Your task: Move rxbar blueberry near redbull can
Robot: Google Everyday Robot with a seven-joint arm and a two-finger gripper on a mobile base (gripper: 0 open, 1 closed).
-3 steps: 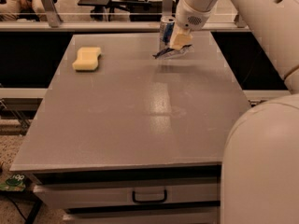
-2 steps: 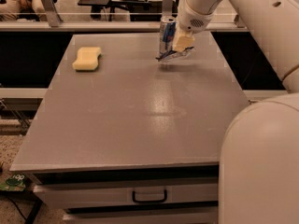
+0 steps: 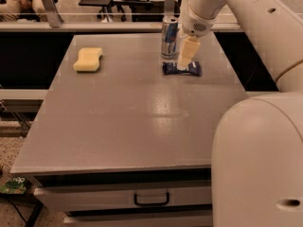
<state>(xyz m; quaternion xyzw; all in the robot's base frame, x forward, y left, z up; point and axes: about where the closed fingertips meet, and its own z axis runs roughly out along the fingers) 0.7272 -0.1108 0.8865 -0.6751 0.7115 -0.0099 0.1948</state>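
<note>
The rxbar blueberry (image 3: pixel 190 69), a flat dark blue wrapper with pale lettering, lies flat on the grey table (image 3: pixel 132 122) at the back right. The redbull can (image 3: pixel 169 38) stands upright just behind its left end, a small gap away. My gripper (image 3: pixel 182 66) comes down from the white arm (image 3: pixel 222 4) and its pale tip hangs above the middle of the bar, hiding part of the wrapper. The can is in full view, just left of the arm's wrist.
A yellow sponge (image 3: pixel 88 59) lies at the back left of the table. My white base (image 3: pixel 258 160) fills the lower right. A drawer with a black handle (image 3: pixel 151 200) sits under the front edge. A rail and chairs stand behind the table.
The gripper has come down with the rxbar. The bar was tilted in the air beside the can; now it lies flat on the table in front of the can.
</note>
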